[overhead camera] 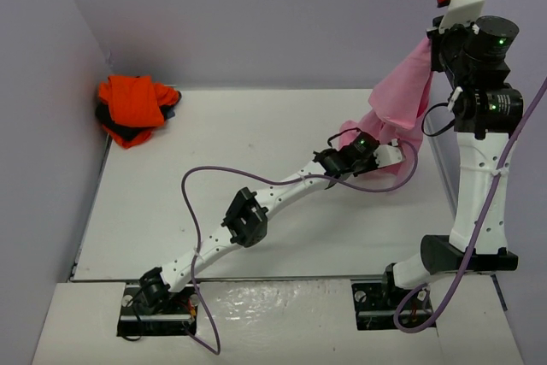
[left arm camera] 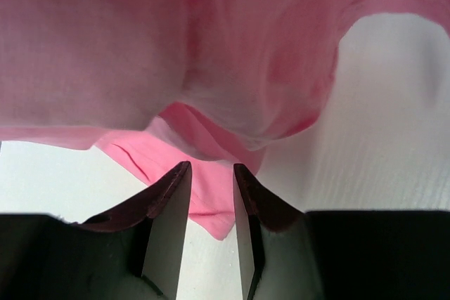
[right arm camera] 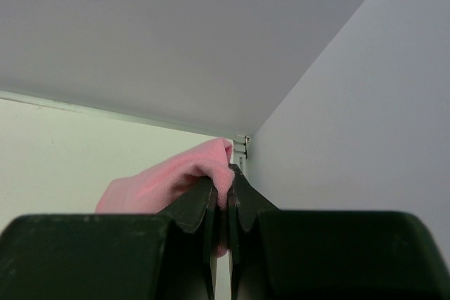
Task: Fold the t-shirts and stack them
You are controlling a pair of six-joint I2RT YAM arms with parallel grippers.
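The pink t-shirt [overhead camera: 402,100] hangs from my right gripper [overhead camera: 434,36], which is raised high at the right and shut on a fold of it [right arm camera: 184,177]. Its lower part rests on the table at the right. My left gripper [overhead camera: 395,153] is open at that lower part. In the left wrist view a pink corner [left arm camera: 204,194] lies between the open fingers [left arm camera: 169,209]. The orange t-shirt [overhead camera: 132,104] sits bunched at the far left on a dark navy-black one [overhead camera: 128,132].
The white table [overhead camera: 256,126] is enclosed by purple-grey walls [overhead camera: 256,14] at left, back and right. A purple cable [overhead camera: 222,177] loops above the left arm. The orange pile sits close to the left wall.
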